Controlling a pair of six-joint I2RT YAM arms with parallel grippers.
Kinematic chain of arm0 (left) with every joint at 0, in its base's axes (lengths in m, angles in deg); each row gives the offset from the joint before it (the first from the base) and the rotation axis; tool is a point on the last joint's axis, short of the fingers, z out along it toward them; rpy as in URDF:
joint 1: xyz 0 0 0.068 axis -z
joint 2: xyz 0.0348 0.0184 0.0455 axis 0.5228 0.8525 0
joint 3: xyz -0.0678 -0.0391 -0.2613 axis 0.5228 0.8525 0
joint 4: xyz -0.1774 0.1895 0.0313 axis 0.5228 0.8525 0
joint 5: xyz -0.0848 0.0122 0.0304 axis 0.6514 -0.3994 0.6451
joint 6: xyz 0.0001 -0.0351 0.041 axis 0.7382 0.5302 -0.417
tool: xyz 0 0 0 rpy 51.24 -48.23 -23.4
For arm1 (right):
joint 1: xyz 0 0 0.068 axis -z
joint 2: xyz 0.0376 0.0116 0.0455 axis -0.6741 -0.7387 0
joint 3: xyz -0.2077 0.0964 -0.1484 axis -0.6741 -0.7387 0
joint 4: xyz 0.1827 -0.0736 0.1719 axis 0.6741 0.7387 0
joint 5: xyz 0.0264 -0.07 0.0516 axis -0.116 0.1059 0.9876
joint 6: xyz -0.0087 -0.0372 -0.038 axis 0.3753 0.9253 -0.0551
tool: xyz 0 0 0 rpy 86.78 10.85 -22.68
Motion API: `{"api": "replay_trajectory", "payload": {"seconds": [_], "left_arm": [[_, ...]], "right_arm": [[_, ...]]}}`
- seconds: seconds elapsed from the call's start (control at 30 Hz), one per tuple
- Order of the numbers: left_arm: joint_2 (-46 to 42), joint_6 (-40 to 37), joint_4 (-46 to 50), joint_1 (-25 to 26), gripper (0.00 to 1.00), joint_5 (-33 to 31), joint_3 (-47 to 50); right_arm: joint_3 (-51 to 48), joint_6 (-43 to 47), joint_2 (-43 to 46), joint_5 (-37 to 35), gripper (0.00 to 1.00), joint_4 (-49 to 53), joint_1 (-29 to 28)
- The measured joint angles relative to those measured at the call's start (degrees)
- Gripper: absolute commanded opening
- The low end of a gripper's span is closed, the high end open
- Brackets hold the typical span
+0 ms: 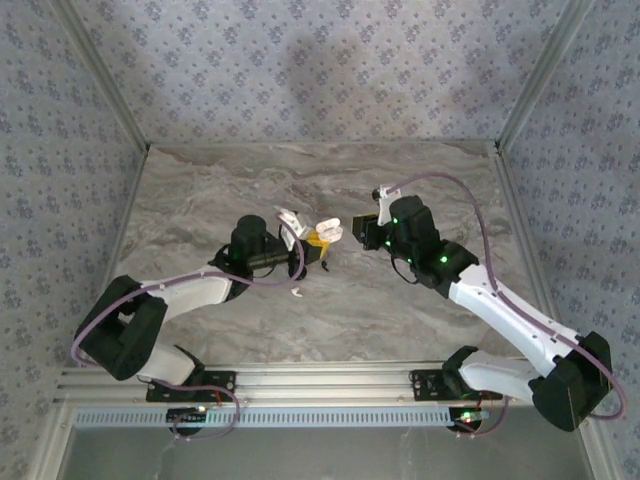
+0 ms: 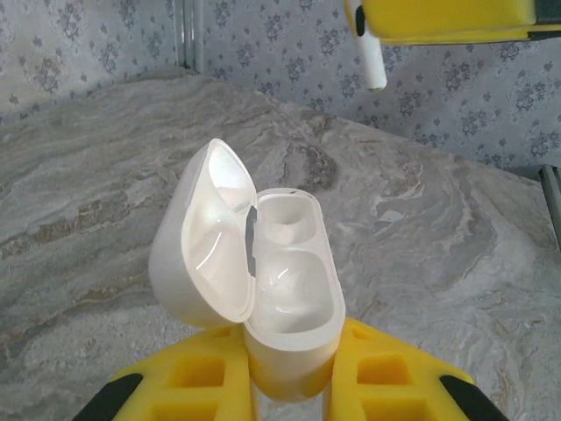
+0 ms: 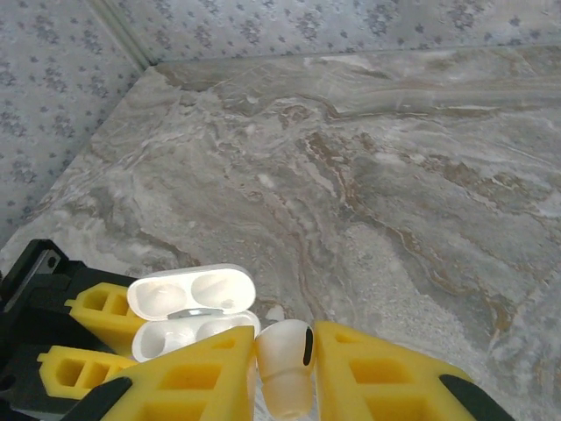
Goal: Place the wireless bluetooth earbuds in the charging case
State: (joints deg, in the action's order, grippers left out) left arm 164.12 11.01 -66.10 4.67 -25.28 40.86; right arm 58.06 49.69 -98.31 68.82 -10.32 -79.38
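The white charging case (image 2: pixel 289 289) stands open with its lid (image 2: pixel 206 237) swung to the left and both wells bare. My left gripper (image 2: pixel 289 346) is shut on the case's base. A white earbud (image 3: pixel 285 364) sits pinched between the yellow fingers of my right gripper (image 3: pixel 285 338), just right of and above the open case (image 3: pixel 193 311). Its stem (image 2: pixel 372 61) hangs from the right gripper's finger (image 2: pixel 447 22) at the top of the left wrist view. From above, the case (image 1: pixel 289 220) (image 1: pixel 332 234) and the right gripper are nearly touching mid-table.
A second white earbud (image 1: pixel 296 293) lies loose on the marble table (image 1: pixel 200 190), near the left arm's forearm. Patterned walls close in the back and both sides. An aluminium rail (image 1: pixel 330 380) runs along the near edge.
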Motion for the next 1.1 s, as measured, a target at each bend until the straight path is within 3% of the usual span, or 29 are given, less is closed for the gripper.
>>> {"api": "replay_trajectory", "payload": {"seconds": [0.4,1.1], "left_arm": [[0.0,-2.1,-0.3,0.6,0.08,-0.2,-2.2],[-0.1,-2.5,-0.4,0.6,0.08,-0.2,-2.4]], "right_arm": [[1.7,2.6,-4.6,4.0,0.25,-3.9,0.0],[1.7,2.6,-6.8,4.8,0.25,-5.8,0.2]]}}
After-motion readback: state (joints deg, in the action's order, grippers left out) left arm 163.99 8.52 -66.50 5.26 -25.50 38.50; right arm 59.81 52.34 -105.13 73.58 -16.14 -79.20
